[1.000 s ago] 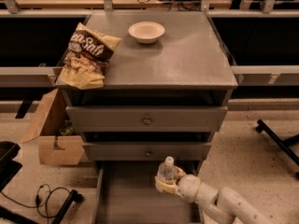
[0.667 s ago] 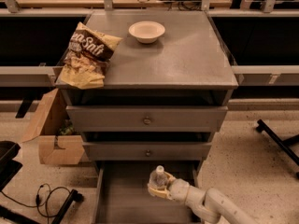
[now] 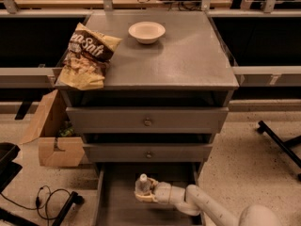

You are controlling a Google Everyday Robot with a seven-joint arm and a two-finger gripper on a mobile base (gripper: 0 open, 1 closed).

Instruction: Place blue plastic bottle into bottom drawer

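The gripper [image 3: 146,196], at the end of a smooth, rounded cream-white arm [image 3: 207,207] that enters from below the right of the grey cabinet [image 3: 178,60], is clasped around the lower part of the blue plastic bottle [image 3: 143,185]. The bottle is small and clear with a white screw cap, and it stands upright inside the bottom drawer [image 3: 115,206]. This drawer is pulled out at the foot of the cabinet and is a wide tray with a plain, matte grey floor and low side walls. Whether the bottle's base touches that floor cannot be told. Above it are two shut drawers, each with a small round knob [image 3: 147,122]. On the cabinet's flat, dull top sit a shallow cream bowl [image 3: 146,32] near the back edge and a crinkled chip bag [image 3: 87,55] overhanging the left front corner. Left of the cabinet an open cardboard box [image 3: 54,135] stands on the pale speckled floor [image 3: 244,168], with black cables [image 3: 47,197] looping nearby.
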